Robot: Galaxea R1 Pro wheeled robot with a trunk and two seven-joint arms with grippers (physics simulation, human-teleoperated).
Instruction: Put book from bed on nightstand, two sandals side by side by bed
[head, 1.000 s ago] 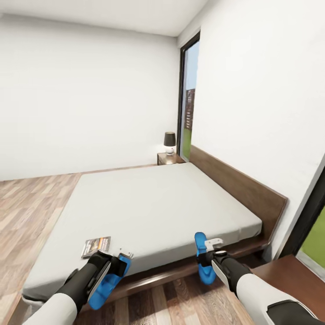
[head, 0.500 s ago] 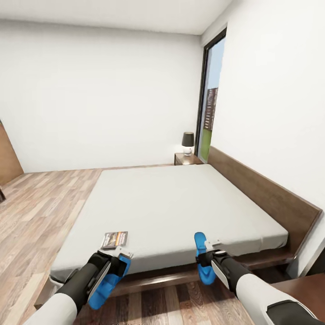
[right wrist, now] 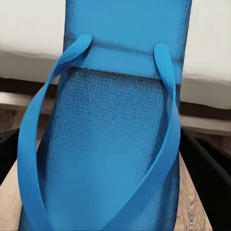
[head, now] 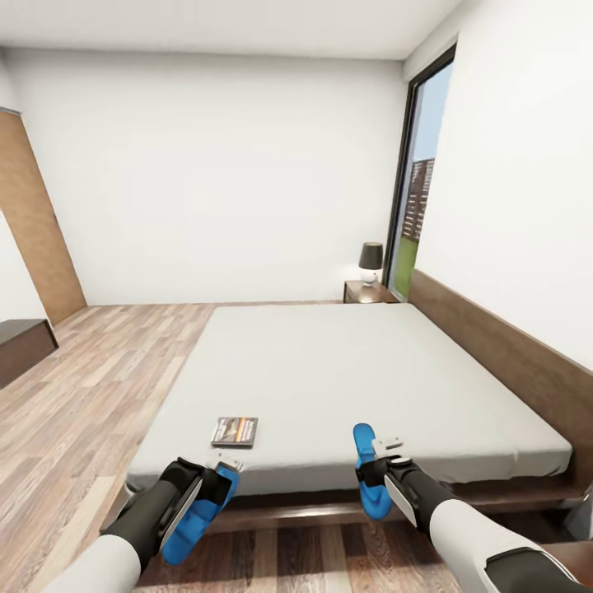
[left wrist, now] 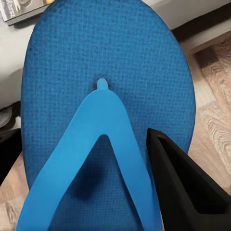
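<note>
Each tool, left (head: 221,486) and right (head: 368,473), stays clamped on a blue sandal (head: 195,515) before the bed (head: 354,371); camera has swung left.

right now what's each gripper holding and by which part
Each holds a blue sandal. The left gripper clamps the left sandal across its sole by the strap; the right gripper clamps the right sandal likewise, fingers at both edges.

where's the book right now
In the head view the book lies flat on the bed, near its front left corner, just beyond the left gripper.
</note>
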